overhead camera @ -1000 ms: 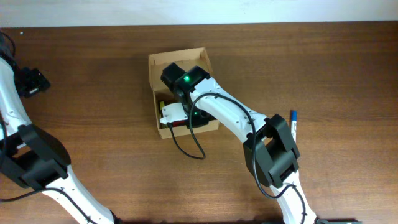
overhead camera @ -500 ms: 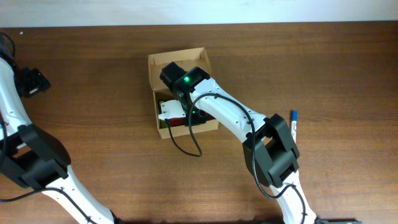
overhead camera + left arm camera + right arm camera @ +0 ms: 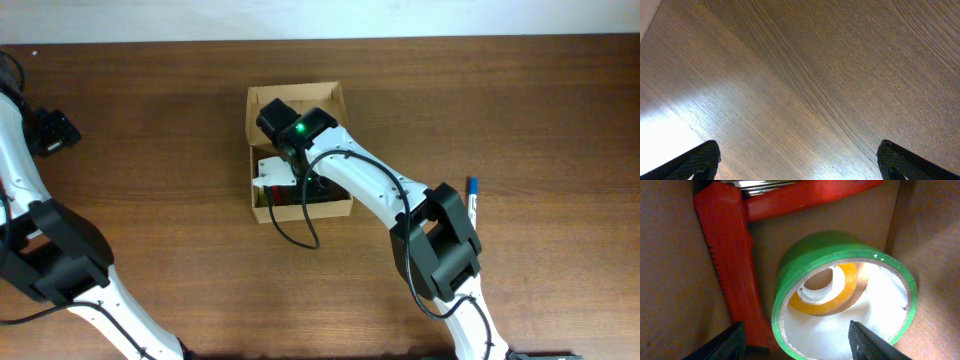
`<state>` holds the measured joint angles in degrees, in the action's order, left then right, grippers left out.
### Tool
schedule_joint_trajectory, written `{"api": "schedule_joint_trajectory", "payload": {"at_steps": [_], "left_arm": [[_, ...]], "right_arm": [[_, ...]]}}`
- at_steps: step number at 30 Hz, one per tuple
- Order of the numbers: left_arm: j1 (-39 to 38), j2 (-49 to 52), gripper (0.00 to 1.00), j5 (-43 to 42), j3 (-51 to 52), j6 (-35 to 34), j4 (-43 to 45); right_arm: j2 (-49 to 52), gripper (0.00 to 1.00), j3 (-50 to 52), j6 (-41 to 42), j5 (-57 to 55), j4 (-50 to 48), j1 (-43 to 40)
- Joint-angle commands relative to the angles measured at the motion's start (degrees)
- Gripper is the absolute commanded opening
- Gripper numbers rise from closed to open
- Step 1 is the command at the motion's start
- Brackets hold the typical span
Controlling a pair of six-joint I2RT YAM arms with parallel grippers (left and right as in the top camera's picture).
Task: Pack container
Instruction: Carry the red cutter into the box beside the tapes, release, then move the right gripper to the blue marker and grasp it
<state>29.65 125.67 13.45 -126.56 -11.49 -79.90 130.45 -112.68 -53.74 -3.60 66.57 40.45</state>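
The container (image 3: 325, 100) is a small box made of plain tan cardboard, with no writing on it. It sits on the wooden table, near the middle and a bit toward the far edge. It is open. Its flap lid is folded back flat on the far side. The box stands the right way up, a little turned against the table edge. From close up, its walls (image 3: 670, 270) and floor are smooth and brown. A green tape roll (image 3: 810, 255) and a red tool (image 3: 732, 265) lie inside, touching.

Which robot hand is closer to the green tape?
Right. The right gripper hovers over the green tape inside the container; the left gripper is far away over the table.
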Motion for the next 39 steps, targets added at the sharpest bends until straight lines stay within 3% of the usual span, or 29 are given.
{"api": "schedule_joint_trajectory", "payload": {"at_steps": [1, 12, 14, 17, 19, 24, 31, 39], "left_arm": [[0.02, -0.96, 1.00, -0.22, 0.09, 0.87, -0.04], [0.02, -0.96, 1.00, -0.22, 0.09, 0.90, -0.04], [0.02, -0.96, 1.00, -0.22, 0.09, 0.87, -0.04], [0.02, -0.96, 1.00, -0.22, 0.09, 0.87, -0.04], [0.02, -0.96, 1.00, -0.22, 0.09, 0.87, -0.04], [0.02, -0.96, 1.00, -0.22, 0.09, 0.90, -0.04], [0.02, -0.96, 1.00, -0.22, 0.09, 0.87, -0.04], [0.02, -0.96, 1.00, -0.22, 0.09, 0.87, -0.04]], "right_arm": [[0.28, 0.65, -1.81, 0.72, -0.07, 0.04, 0.31], [-5.99, 0.62, -4.17, 3.91, 0.48, -0.96, -1.53], [-9.46, 0.52, -4.17, 6.05, 0.87, -1.95, -2.19], [-14.45, 0.17, -4.17, 8.83, 1.66, -2.56, -3.39], [-18.14, 0.04, -4.11, 10.38, 1.64, -2.60, -3.96], [-33.73, 0.04, -4.11, 19.04, 1.64, -3.15, -12.92], [-42.40, 0.04, -0.87, 37.92, 8.17, -4.26, -41.59], [-42.01, 0.04, 27.36, 48.59, 7.91, -7.54, -52.87]]}}
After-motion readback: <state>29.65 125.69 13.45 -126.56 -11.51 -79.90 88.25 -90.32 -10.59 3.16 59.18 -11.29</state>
